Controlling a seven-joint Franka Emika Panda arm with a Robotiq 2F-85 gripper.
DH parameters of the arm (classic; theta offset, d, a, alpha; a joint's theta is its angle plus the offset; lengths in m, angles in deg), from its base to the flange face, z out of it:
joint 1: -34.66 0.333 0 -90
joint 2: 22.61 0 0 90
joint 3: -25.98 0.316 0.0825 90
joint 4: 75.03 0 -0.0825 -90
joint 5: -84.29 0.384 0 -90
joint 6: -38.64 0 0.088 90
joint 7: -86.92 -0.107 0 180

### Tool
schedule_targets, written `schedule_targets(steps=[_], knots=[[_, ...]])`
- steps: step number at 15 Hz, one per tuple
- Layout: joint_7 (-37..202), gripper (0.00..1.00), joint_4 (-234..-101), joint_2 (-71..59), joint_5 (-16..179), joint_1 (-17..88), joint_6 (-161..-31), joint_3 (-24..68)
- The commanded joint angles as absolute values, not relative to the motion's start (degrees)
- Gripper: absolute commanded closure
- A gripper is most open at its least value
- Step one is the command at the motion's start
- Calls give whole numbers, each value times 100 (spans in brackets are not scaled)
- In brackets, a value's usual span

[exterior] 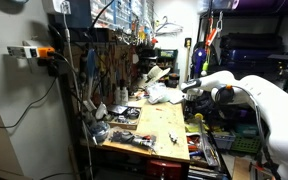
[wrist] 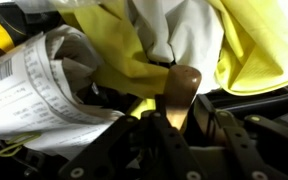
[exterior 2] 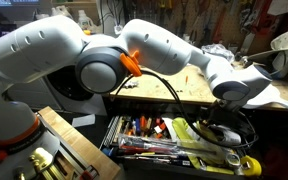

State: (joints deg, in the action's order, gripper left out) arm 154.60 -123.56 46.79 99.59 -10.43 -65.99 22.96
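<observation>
Wrist view, brown handle: a rounded, wooden-looking brown handle (wrist: 182, 88) stands just right of the middle. Its lower end runs down between the dark fingers of the tool (wrist: 172, 130), and its top rests against soft cloth.
Tool: the fingers sit close on either side of the handle's stem. They are dark and blurred, so I cannot tell whether they clamp it or only flank it.
Yellow fabric (wrist: 254, 50): crumpled, it fills the far right and runs behind the handle.
White cloth (wrist: 169, 30): folded into the yellow, just beyond the handle.
Printed paper (wrist: 29, 90): a crumpled sheet with a barcode, on the left, near the handle.
Arm (exterior: 239, 90): in both exterior views it reaches across and down at the edge of the worktop (exterior: 162, 125), with the tool (exterior: 190, 93) low by that edge.
Drawer (exterior 2: 112, 142): pulled open under the worktop and packed tight with red- and orange-handled screwdrivers (exterior 2: 144, 127), pens and flat steel tools, plus a yellow tape measure (exterior 2: 247, 166) at the near right.
Pegboard (exterior: 109, 60): hung with hand tools on the far left.
Risk, snagging: the loose fabric and paper crowd the fingers, so any pull could probably drag them along with the handle.
Risk, slipping: the handle is round and smooth, and a grip on its narrow stem may let it twist or drop into the clutter.
Risk, collision: the drawer is crowded, so a sideways sweep would likely knock neighbouring tools.
</observation>
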Motion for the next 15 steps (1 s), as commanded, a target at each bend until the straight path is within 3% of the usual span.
schedule_targets(steps=[1, 3, 5, 8, 9, 10, 11, 12, 14, 15], knots=[[15281, 89, -11824, 5045, 9890, -1038, -6349, 2239], [15220, 48, -11742, 5111, 9884, -1027, -6332, 2215], [15191, 40, -11684, 5154, 9888, -1023, -6276, 2209], [15177, 16, -11624, 5212, 9896, -1023, -6205, 2212], [15175, 13, -11623, 5224, 9895, -1019, -6183, 2213], [15166, 11, -11621, 5239, 9893, -1013, -6163, 2209], [15167, 16, -11616, 5254, 9891, -1008, -6148, 2208], [15177, 34, -11612, 5261, 9903, -1014, -6124, 2219], [15175, 39, -11604, 5251, 9920, -1030, -6094, 2223], [15169, 48, -11603, 5223, 9936, -1049, -6063, 2228]])
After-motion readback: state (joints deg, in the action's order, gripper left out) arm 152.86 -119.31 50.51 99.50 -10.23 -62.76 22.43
